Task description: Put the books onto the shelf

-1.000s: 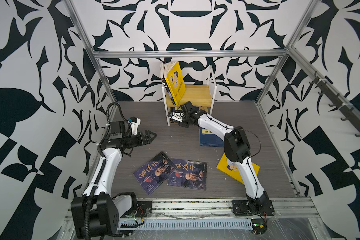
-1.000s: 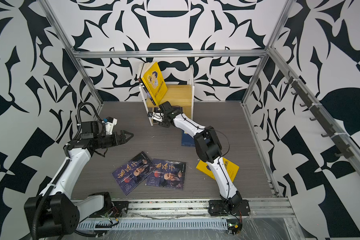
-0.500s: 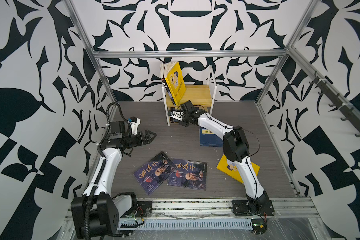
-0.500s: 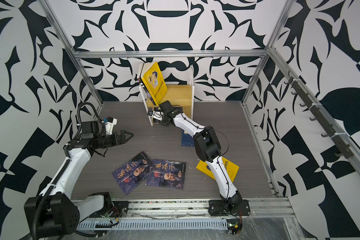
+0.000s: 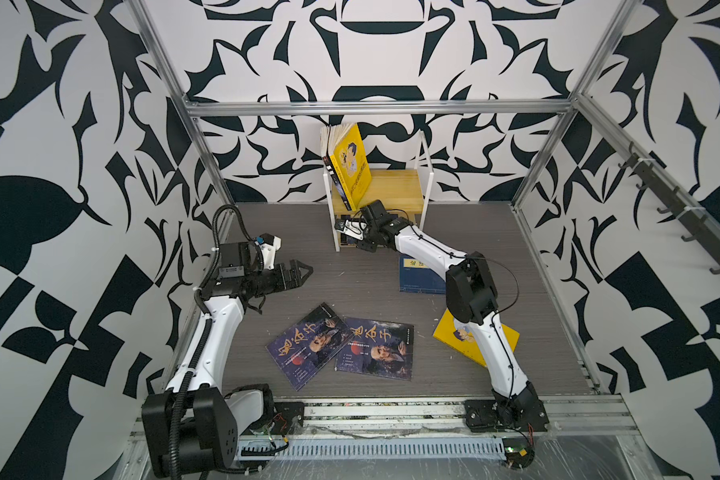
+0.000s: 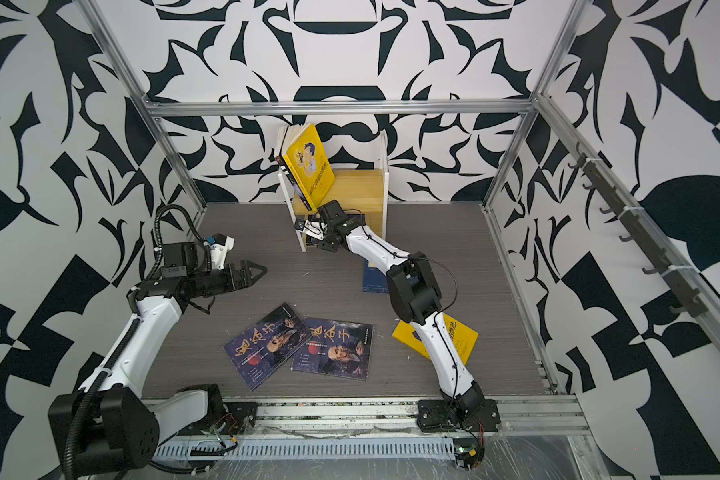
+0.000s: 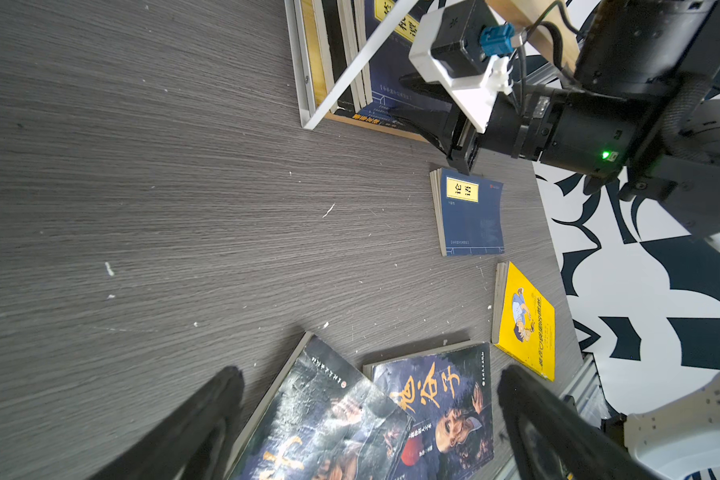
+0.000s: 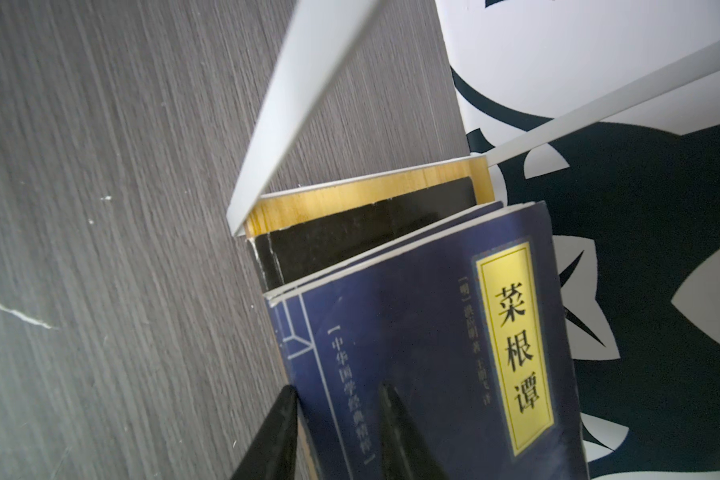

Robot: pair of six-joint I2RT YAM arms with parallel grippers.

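Note:
The shelf (image 5: 395, 187) stands at the back of the table. A yellow book (image 5: 350, 166) leans on its top board. In the lower tier stand a black book (image 8: 371, 232) and navy books. My right gripper (image 8: 337, 395) reaches in there, jaws narrowly parted. One fingertip lies over the front navy book's cover (image 8: 433, 332) and the other at its edge, clamping nothing. On the table lie two dark blue portrait books (image 5: 304, 345) (image 5: 377, 347), a navy book (image 5: 418, 278) and a yellow one (image 5: 449, 332). My left gripper (image 5: 304, 272) hovers open, left of them.
The right arm's elbow (image 5: 470, 291) hangs over the navy and yellow books on the table. Patterned walls and a metal frame (image 5: 375, 108) close in the back and sides. A rail (image 5: 391, 411) runs along the front edge.
The right arm has edged slightly further toward the shelf's lower tier. The left arm and the books on the table have not moved.

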